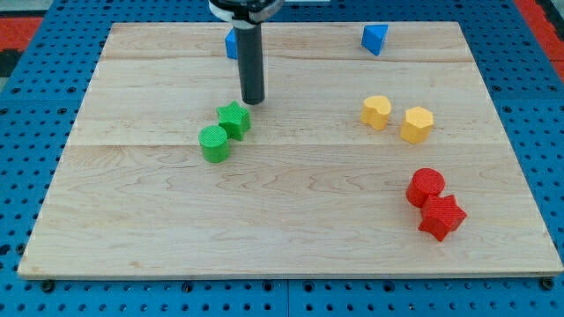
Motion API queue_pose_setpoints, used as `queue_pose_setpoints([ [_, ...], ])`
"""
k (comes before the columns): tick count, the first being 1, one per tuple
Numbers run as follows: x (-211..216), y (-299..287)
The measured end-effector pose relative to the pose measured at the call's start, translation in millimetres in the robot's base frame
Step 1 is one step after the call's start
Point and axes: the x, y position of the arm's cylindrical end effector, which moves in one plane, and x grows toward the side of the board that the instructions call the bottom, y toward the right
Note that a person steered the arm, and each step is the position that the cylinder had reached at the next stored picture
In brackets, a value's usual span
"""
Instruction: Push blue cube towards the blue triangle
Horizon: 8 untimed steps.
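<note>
The blue cube [231,44] sits near the view's top, left of centre, partly hidden behind the dark rod. The blue triangle [374,39] lies at the view's top, right of centre, well apart from the cube. My tip [253,100] rests on the wooden board [282,211], below and slightly right of the blue cube, just above the green star block [234,120]. The tip touches no block that I can make out.
A green cylinder [213,143] sits against the green star. A yellow heart block [376,112] and a yellow hexagon block [417,124] lie at the right. A red cylinder [426,187] and a red star block [441,217] lie at the lower right.
</note>
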Motion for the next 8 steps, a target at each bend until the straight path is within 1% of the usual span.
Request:
queue_pose_setpoints([
  [1, -36, -101],
  [2, -70, -165],
  [3, -73, -158],
  [5, -101, -67],
  [6, -104, -27],
  [7, -106, 66],
  [8, -106, 79],
])
